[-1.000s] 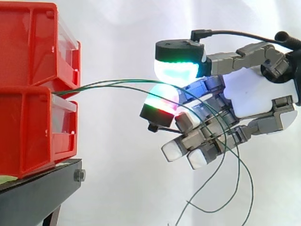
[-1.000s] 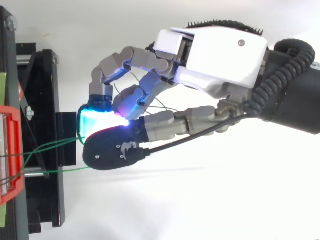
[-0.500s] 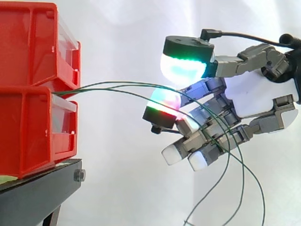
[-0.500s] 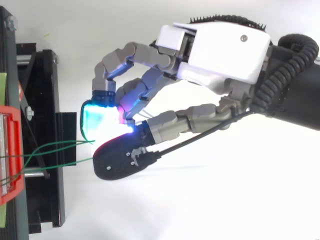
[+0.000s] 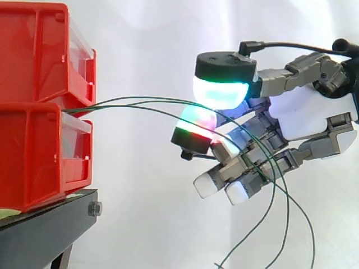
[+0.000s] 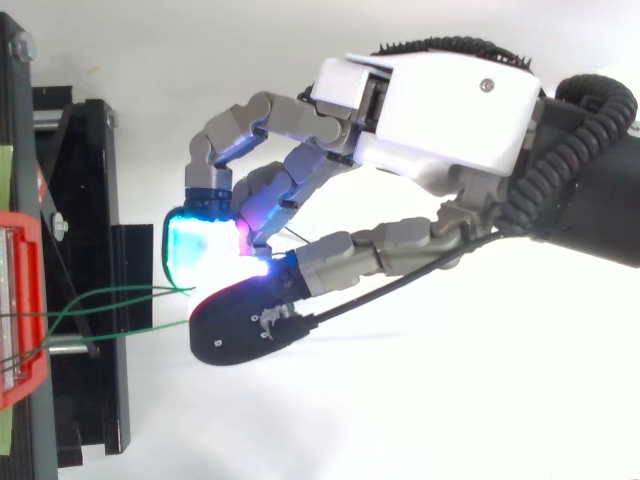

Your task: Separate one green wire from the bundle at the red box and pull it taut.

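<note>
Two red bins point(image 5: 33, 151) are stacked on the black stand point(image 5: 45, 224) at the left. Thin green wires point(image 5: 134, 101) come out between the bins and arc right to my hand point(image 5: 305, 117). One wire runs in between the green-glowing thumb pad point(image 5: 221, 92) above and a red-glowing finger pad point(image 5: 193, 124) below. A second wire crosses lower, over the curled fingers, and the loose ends hang down to the lower right. From above, the wires point(image 6: 110, 296) leave the red box point(image 6: 20, 300) and reach the hand point(image 6: 440, 110) at its glowing pads.
The black stand point(image 6: 90, 200) sticks out from under the bins toward the hand. A white curtain lies behind and below everything. There is open space between the bin fronts and the fingertips.
The thumb has shifted a little down and right, away from the bins. The loose wire ends have swung further right and down. The bins have not moved.
</note>
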Robot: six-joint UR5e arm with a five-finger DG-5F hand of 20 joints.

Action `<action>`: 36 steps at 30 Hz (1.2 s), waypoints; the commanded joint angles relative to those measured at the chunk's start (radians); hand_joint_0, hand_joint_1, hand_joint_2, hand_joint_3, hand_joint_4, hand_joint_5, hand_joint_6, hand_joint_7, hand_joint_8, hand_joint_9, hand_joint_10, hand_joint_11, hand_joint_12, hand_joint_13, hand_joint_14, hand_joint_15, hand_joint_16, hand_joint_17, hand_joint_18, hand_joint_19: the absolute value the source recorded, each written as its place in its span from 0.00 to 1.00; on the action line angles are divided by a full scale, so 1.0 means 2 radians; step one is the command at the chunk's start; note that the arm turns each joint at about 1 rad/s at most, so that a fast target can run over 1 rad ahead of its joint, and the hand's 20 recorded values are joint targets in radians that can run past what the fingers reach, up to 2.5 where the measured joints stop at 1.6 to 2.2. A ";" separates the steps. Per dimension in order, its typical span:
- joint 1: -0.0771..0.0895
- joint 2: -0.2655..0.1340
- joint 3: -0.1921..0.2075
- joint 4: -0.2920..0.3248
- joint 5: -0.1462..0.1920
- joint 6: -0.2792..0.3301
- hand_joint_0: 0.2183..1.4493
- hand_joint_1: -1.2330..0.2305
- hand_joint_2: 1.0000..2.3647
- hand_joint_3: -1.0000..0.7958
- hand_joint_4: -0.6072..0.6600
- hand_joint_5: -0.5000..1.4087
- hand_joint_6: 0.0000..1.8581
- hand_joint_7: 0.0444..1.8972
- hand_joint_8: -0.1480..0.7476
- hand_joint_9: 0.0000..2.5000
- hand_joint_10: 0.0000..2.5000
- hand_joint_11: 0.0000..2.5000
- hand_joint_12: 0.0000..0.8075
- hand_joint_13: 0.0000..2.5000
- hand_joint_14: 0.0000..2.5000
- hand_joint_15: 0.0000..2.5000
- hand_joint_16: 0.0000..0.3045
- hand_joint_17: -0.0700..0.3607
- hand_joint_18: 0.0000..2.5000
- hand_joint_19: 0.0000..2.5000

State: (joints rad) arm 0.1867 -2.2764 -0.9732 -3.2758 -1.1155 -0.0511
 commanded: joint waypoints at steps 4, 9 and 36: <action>0.001 0.000 0.000 0.000 0.000 0.000 0.34 0.27 0.01 0.40 0.52 0.17 0.48 0.55 0.46 0.41 0.01 0.37 0.44 0.26 0.01 0.21 0.18 0.45 0.24 0.25; 0.001 0.000 0.000 0.000 0.002 0.004 0.31 0.36 0.01 0.40 0.55 0.18 0.48 0.52 0.47 0.43 0.01 0.37 0.44 0.28 0.01 0.22 0.18 0.45 0.25 0.26; 0.001 0.000 -0.002 0.002 0.003 0.010 0.36 0.25 0.01 0.34 0.53 0.17 0.47 0.58 0.46 0.44 0.01 0.40 0.43 0.31 0.01 0.23 0.18 0.45 0.26 0.25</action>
State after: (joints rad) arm 0.1887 -2.2764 -0.9761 -3.2720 -1.1094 -0.0318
